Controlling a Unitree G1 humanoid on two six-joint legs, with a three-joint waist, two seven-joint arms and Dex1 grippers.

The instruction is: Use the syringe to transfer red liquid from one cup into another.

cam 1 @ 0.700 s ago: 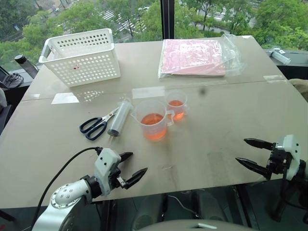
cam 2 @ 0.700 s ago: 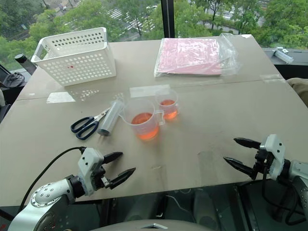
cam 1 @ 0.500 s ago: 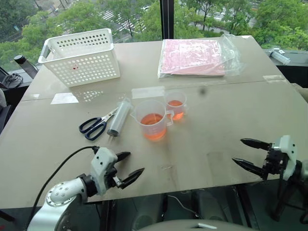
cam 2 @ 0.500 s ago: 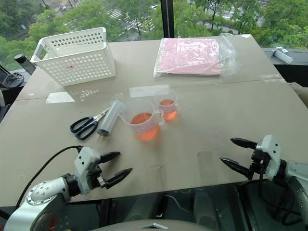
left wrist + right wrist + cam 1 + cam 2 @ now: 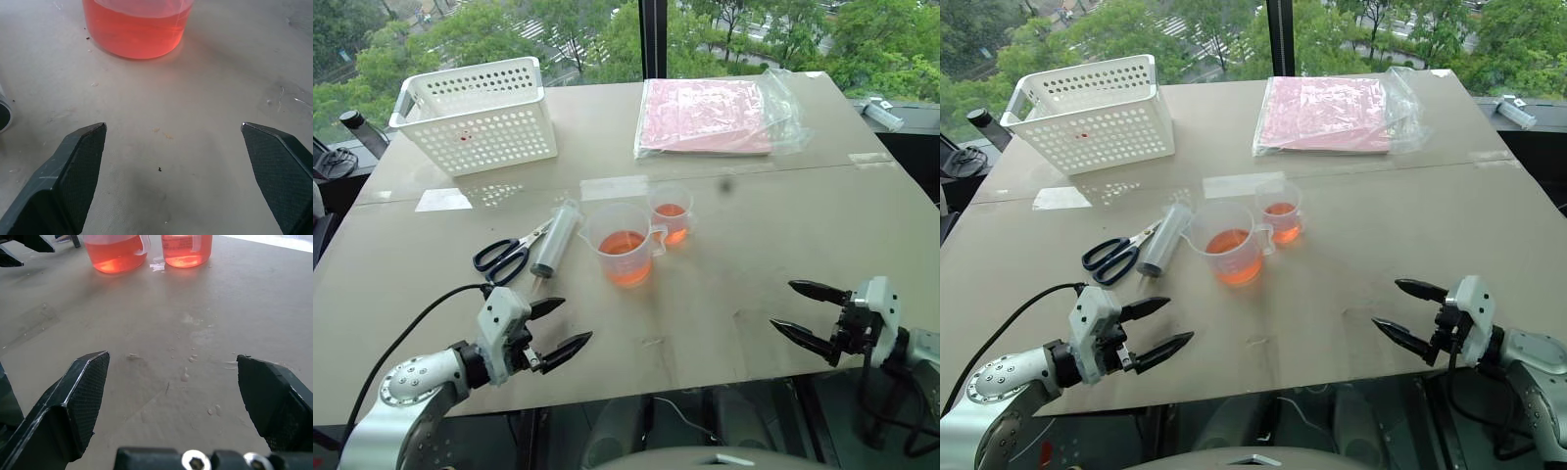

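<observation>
Just two cups [image 5: 623, 257] [image 5: 672, 216] (one syringe [image 5: 555, 238])

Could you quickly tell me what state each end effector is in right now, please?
Left end effector: open, holding nothing.
Right end effector: open, holding nothing.
</observation>
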